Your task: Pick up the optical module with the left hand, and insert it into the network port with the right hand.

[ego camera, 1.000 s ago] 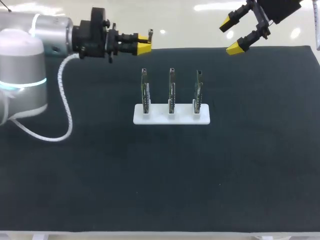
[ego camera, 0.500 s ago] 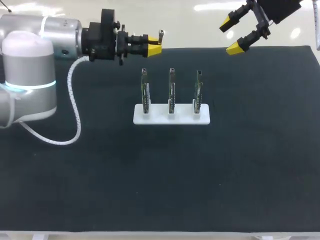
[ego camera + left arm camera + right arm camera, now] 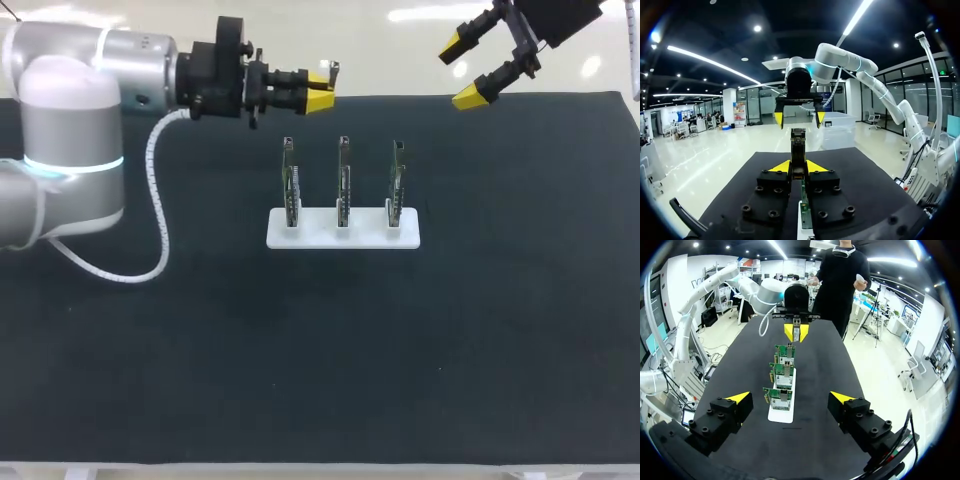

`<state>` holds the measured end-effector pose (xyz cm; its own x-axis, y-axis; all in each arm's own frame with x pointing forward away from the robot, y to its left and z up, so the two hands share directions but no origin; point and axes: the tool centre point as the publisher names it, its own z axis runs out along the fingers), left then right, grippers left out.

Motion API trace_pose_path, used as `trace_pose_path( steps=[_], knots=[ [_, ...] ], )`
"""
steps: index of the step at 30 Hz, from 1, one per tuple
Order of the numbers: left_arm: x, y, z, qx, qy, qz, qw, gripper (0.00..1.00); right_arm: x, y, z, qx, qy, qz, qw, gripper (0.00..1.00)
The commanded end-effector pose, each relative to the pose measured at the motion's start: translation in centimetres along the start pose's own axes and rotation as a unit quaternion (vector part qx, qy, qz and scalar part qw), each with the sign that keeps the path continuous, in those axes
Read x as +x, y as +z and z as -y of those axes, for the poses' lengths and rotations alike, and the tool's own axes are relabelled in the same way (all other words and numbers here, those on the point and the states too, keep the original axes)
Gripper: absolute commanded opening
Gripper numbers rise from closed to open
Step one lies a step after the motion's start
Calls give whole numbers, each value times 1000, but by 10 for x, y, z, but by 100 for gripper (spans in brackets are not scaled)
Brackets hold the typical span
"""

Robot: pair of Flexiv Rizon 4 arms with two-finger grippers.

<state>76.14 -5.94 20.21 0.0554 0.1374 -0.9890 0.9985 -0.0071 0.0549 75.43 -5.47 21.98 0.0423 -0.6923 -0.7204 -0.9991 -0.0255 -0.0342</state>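
Holding the optical module (image 3: 323, 70) pinched in the left jaws above the far edge of the surface (image 3: 500, 350), behind the white stand (image 3: 343, 240) of upright port boards (image 3: 343, 180), right jaws spread wide off to the right.

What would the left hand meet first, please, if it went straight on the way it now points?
Most likely the right hand, hanging open straight ahead of the left hand and the module it grips. Nothing else shows between them, though how level the two are is hard to judge.

mat (image 3: 500, 350) black | rack (image 3: 343, 240) white | boards (image 3: 784, 352) green | fingers (image 3: 470, 97) yellow
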Motion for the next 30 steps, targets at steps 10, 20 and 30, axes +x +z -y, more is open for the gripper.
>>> trace_pose_path(
  steps=[10, 20, 30],
  knots=[
    [2, 14, -4, 19, 6, -5, 1000, 0, 0, 0, 0, 0, 0, 1, 1000, 100],
    [9, 20, -3, 28, -4, -9, 1000, 0, 0, 0, 0, 0, 0, 1, 1000, 100],
    [14, 31, -1, 26, -5, -9, 1000, 0, 0, 0, 0, 0, 0, 1, 1000, 100]
  ],
)
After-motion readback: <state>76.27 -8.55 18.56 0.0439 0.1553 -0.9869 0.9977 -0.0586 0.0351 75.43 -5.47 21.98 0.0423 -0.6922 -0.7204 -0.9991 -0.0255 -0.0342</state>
